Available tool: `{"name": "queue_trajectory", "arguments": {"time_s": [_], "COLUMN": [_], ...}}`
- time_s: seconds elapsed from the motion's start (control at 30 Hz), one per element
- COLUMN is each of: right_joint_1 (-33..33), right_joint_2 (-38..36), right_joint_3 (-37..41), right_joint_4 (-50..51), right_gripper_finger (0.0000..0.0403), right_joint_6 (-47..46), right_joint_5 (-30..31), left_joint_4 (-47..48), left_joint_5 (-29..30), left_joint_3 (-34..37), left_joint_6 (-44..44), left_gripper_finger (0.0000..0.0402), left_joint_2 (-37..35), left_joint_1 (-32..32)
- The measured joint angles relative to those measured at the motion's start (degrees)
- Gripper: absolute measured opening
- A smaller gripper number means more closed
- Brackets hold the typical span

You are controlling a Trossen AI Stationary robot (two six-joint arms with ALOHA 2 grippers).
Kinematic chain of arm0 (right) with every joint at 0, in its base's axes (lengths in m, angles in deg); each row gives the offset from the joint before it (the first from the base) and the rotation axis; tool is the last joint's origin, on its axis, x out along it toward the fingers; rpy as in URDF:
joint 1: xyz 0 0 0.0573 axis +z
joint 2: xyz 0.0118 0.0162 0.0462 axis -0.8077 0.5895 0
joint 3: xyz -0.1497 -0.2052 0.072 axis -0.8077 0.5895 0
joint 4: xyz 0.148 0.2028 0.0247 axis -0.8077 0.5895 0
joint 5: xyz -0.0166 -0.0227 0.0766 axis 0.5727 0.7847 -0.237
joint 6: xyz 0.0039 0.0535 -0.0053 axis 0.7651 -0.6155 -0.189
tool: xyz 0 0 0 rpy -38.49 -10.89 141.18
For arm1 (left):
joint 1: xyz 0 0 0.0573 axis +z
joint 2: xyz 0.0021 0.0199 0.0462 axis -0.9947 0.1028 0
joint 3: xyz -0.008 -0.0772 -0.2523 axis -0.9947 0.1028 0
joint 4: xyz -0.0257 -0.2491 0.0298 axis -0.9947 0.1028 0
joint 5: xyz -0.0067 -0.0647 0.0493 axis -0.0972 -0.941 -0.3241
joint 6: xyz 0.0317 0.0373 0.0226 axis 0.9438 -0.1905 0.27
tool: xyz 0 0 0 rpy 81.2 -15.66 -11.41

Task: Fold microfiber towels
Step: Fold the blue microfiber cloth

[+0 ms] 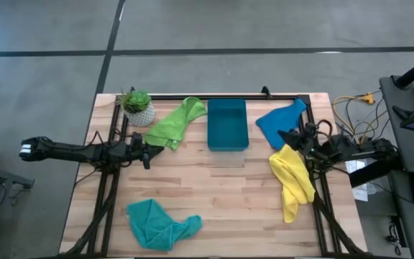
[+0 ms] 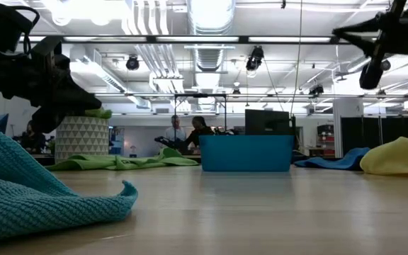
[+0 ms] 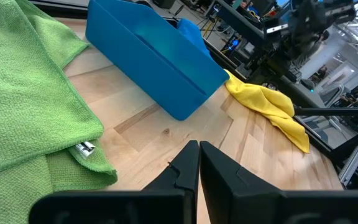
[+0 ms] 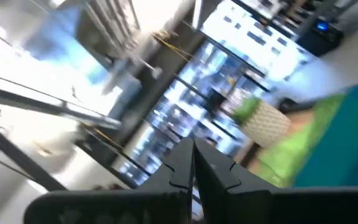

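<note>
Four microfiber towels lie crumpled on the wooden table: a lime green one at the far left, a blue one at the far right, a yellow one by the right edge, and a teal one at the near left. My left gripper hovers shut just near of the green towel, touching nothing. My right gripper is shut and raised between the blue and yellow towels, tilted upward; its fingertips hold nothing.
A rigid blue bin stands at the far middle of the table, between the green and blue towels. A potted plant sits at the far left corner. Bare wood spreads across the table's centre and near right. People sit in the room behind.
</note>
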Motion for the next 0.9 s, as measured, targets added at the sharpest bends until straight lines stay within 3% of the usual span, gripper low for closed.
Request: {"name": "queue_trajectory", "arguments": {"time_s": [0.23,0.47,0.9], "right_joint_1": [0.00,0.00,0.00], "right_joint_2": [0.00,0.00,0.00], "right_joint_3": [0.00,0.00,0.00], "right_joint_4": [-5.35,-5.48,-5.51], "right_gripper_finger": [0.0009,0.0009,0.0009], "right_joint_6": [-1.69,4.86,6.69], "right_joint_5": [0.00,0.42,15.51], "left_joint_4": [-0.01,-0.01,-2.65], "left_joint_5": [-0.02,-0.01,0.45], "left_joint_3": [0.00,0.00,0.00], "left_joint_6": [0.00,-0.01,-0.21], "left_gripper_finger": [0.0000,0.0000,0.0000], "left_joint_2": [0.00,0.00,0.00], "left_joint_1": [-0.01,0.00,-0.02]}}
